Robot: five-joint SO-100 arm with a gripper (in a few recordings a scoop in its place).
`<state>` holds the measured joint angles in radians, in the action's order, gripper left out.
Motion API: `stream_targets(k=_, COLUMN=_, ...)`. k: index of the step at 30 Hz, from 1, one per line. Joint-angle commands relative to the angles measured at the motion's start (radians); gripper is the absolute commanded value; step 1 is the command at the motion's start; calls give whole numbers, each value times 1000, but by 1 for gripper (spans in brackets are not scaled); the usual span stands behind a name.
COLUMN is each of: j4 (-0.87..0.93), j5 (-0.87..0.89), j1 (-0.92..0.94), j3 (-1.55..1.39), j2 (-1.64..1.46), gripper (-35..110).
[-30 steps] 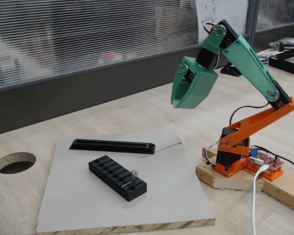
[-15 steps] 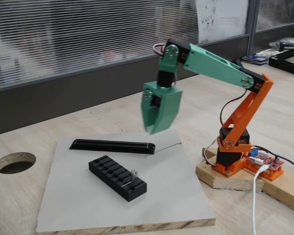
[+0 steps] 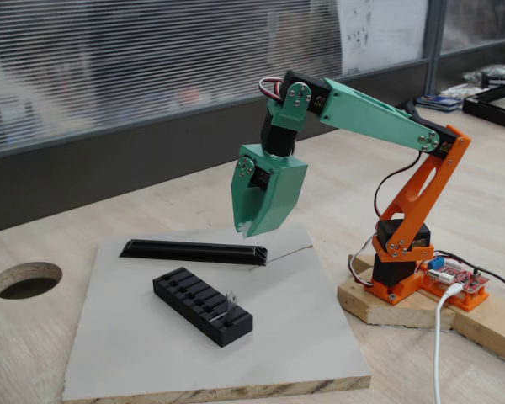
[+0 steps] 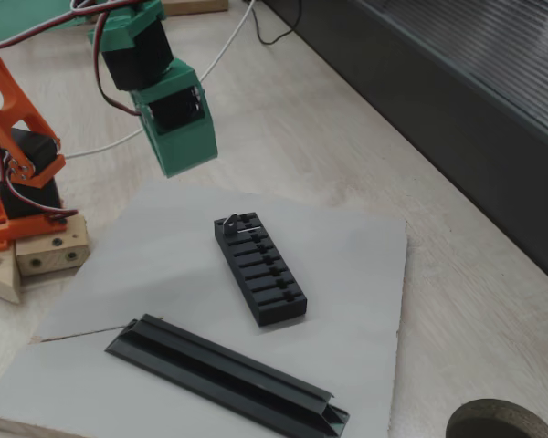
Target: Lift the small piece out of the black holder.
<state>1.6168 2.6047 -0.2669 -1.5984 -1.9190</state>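
Light wooden bench (image 3: 194, 198), particle-board grain, with one round cut-out hole (image 3: 25, 279) seen near its left edge in a fixed view. One grey board (image 3: 151, 345) is laid on the bench and carries the parts. Behind the bench, a dark wall band under a window with horizontal blinds (image 3: 151, 59) is seen.

Counted: one black holder (image 3: 202, 305), one small piece (image 3: 231, 297), one long black triangular-profile bar (image 3: 194, 251), one arm on one wooden base block (image 3: 387, 307).

The holder is placed near the middle of the board, its slots in a row along the top. The small piece is seated upright in a slot at one end of the holder (image 4: 260, 269), the end nearest the arm base; seen as a silver tab (image 4: 228, 222). The bar is laid near the board's edge, apart from the holder.

The green end effector (image 3: 251, 225) is held in the air above the board, pointed down, nothing gripped. The jaws are shut.
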Motion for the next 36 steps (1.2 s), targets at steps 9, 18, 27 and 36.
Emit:
stream_targets(k=9, j4=-2, j5=63, j1=-11, j3=-81, j2=-15, gripper=7)
stream_targets(k=18, j4=-12, j5=69, j1=-11, j3=-155, j2=-15, gripper=7)
stream_targets(k=27, j4=-17, j5=74, j1=-12, j3=-153, j2=-15, gripper=8)
stream_targets(k=36, j4=-133, j5=74, j1=-107, j3=-156, j2=-12, gripper=21)
